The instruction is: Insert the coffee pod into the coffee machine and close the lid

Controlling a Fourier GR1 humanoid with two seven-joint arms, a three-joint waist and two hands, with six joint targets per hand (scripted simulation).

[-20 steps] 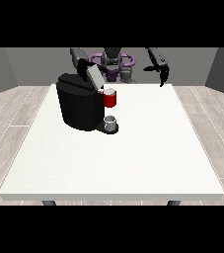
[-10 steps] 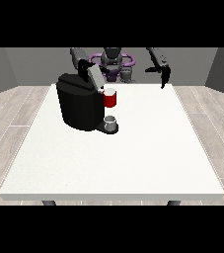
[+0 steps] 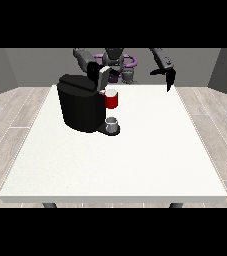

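The black coffee machine (image 3: 80, 105) stands on the left half of the white table (image 3: 135, 160). Its grey lid (image 3: 104, 78) is tilted up at the top right of the machine. A red cylindrical part (image 3: 112, 100) sits at the machine's front, above a small grey cup (image 3: 112, 124) on the base. I cannot make out a separate coffee pod. The hand at the view's left (image 3: 92, 70) is right behind the raised lid, touching or nearly touching it. The hand at the view's right (image 3: 169, 78) hangs above the table's far edge, fingers relaxed and pointing down, holding nothing.
The robot's torso (image 3: 116, 62) is behind the far table edge. White tabletop stretches in front of and to the right of the machine. Wooden floor surrounds the table.
The hand at the view's left and the lid have shifted slightly down and right over the machine. The hand at the view's right has barely moved.
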